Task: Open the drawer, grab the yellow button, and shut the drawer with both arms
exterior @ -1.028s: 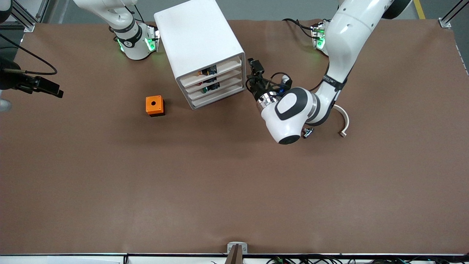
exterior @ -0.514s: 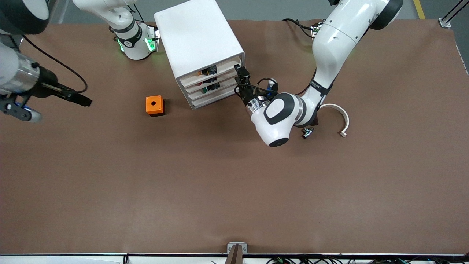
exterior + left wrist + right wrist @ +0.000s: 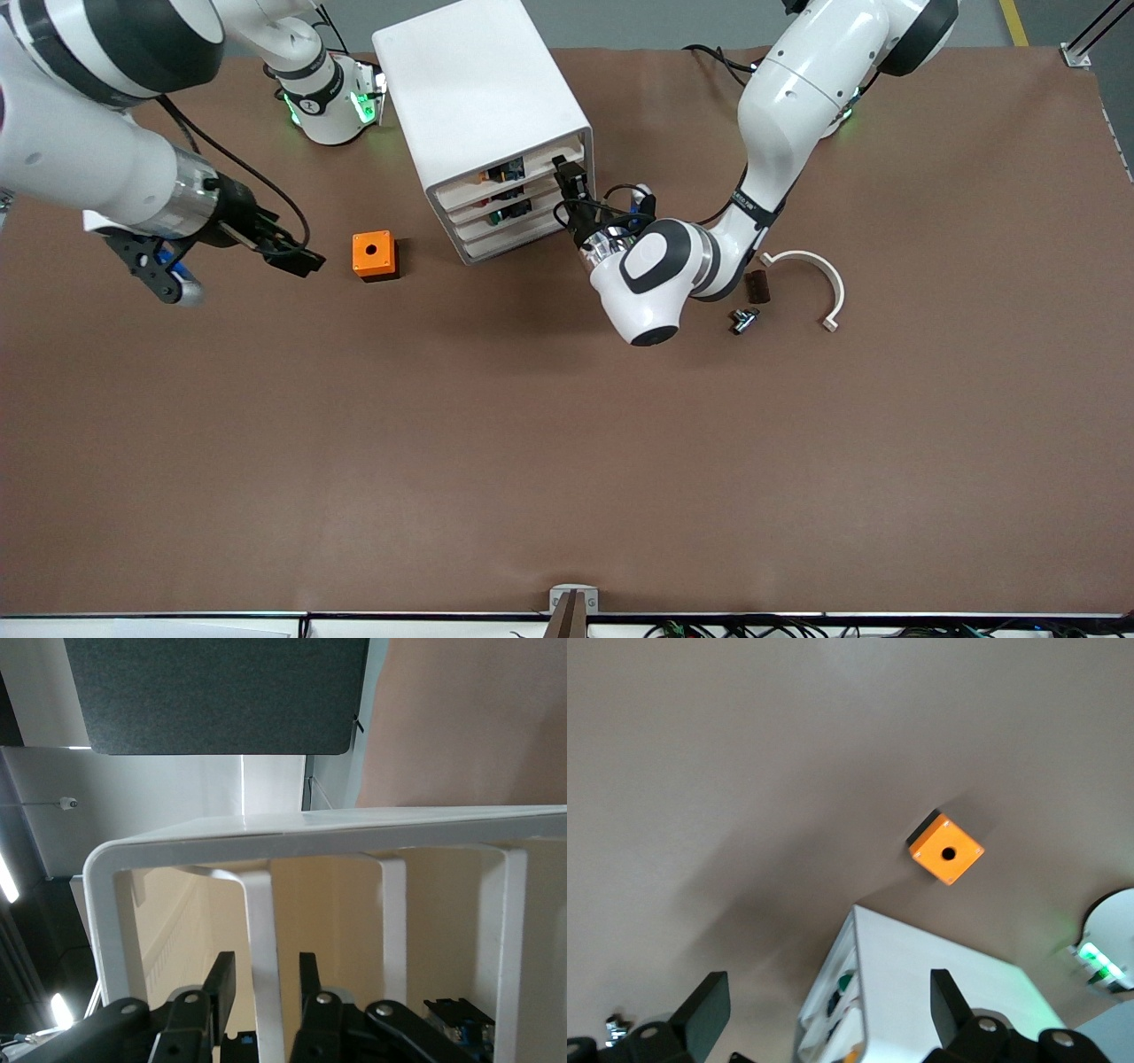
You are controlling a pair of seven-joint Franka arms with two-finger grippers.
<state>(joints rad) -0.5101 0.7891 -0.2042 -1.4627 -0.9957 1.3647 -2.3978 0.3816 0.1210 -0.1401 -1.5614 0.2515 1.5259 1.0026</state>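
The white cabinet (image 3: 478,97) stands near the robots' bases, its three drawers shut. The top drawer (image 3: 539,165) shows a small orange spot (image 3: 483,176) through its gap, perhaps the button. My left gripper (image 3: 567,175) is at the top drawer's front, at the end toward the left arm. In the left wrist view (image 3: 264,970) its fingers are open, straddling the drawer's white front strip (image 3: 262,921) without touching it. My right gripper (image 3: 297,257) is open and empty over the table beside the orange cube box; in its wrist view (image 3: 826,992) the cabinet (image 3: 921,992) lies below.
The orange cube box with a hole (image 3: 374,255) sits beside the cabinet toward the right arm's end. A white curved piece (image 3: 811,275), a small dark block (image 3: 756,286) and a small metal part (image 3: 742,319) lie by the left arm's wrist.
My left gripper has moved in to the top drawer's front. My right arm has swung in from the table's end to beside the orange cube box.
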